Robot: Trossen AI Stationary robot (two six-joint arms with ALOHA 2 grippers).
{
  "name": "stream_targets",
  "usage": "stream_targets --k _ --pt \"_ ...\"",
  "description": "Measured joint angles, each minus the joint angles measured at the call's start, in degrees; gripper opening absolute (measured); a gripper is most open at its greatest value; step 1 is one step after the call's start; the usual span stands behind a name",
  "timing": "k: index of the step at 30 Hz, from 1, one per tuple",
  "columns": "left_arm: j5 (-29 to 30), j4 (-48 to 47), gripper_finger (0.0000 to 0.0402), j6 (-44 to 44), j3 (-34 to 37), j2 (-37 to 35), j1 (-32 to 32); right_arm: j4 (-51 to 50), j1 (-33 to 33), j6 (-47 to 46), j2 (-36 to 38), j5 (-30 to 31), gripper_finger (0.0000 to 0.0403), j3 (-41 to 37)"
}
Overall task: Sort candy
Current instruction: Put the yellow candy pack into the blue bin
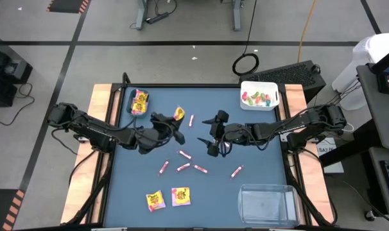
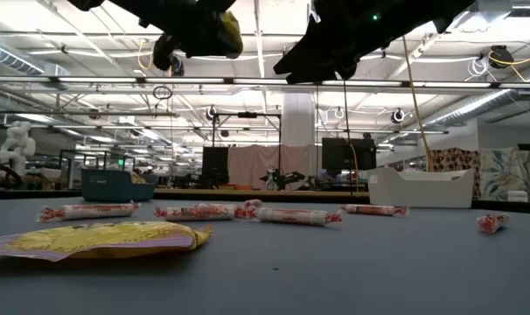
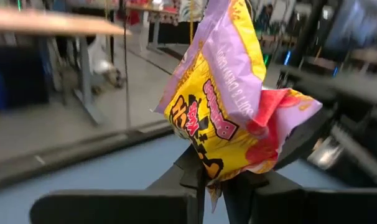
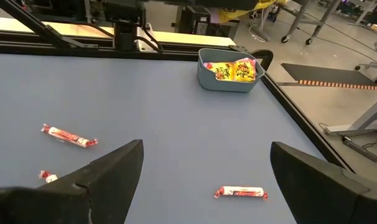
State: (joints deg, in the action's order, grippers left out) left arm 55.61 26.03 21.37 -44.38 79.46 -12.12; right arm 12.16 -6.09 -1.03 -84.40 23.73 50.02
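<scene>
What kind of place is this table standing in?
Probably a large robotics lab or workshop: a high ceiling with pipes and strip lights, other workbenches with monitors behind, and cables on a bare grey floor.

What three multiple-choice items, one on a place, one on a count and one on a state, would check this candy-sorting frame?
1. Where is the white bin?
A. the table's far right corner
B. the near left corner
C. the table's middle

2. How many yellow packets lie at the table's near edge?
A. none
B. two
C. five

3. What is the left gripper doing?
A. standing open and empty
B. shut on a pink stick
C. shut on a yellow packet

Key: 1 A, the high view shows it by the far right corner. 2 B, two lie side by side there. 3 C, the left wrist view shows the packet pinched between the fingers.
</scene>
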Motion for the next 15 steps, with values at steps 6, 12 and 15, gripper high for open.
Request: stream_targets --k 6,12,15 --pt "-0.93 0.00 0.0041 11.25 0.00 0.00 0.00 0.00 0.00 -0.01 0.00 0.00 0.0341 0.00" --pt "-0.94 0.01 0.0041 -2.40 0.00 0.00 0.96 -0.04 -0.26 -0.37 0.02 0.00 0.0341 0.00" --pt "-0.78 0.04 0.0041 -9.63 0.00 0.00 0.91 -0.10 -0.82 -0.33 0.02 0.04 0.0341 0.00"
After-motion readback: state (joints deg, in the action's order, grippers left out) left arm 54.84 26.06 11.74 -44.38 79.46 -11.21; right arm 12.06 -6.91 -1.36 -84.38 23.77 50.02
